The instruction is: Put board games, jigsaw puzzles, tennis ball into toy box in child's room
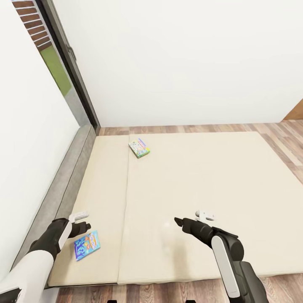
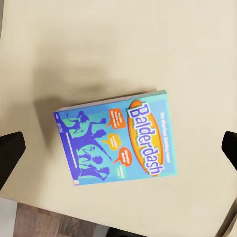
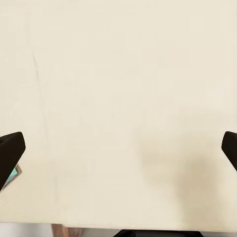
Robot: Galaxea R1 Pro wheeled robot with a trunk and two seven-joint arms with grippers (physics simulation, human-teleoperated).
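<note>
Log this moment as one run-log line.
left gripper: open, above blue board game | right gripper: open, over bare bed | green board game: untouched

Legible text: "Balderdash" in blue letters on an orange oval, on the cover of the blue game box (image 2: pixel 116 143) lying flat on the bed (image 2: pixel 123 44); a smaller line of white print runs alongside the title, too small to read; the orange and green speech bubbles on the cover carry print, also unreadable. Second game box (image 1: pixel 139 148), farther up the bed in the head view: cover lettering too small to read.
</note>
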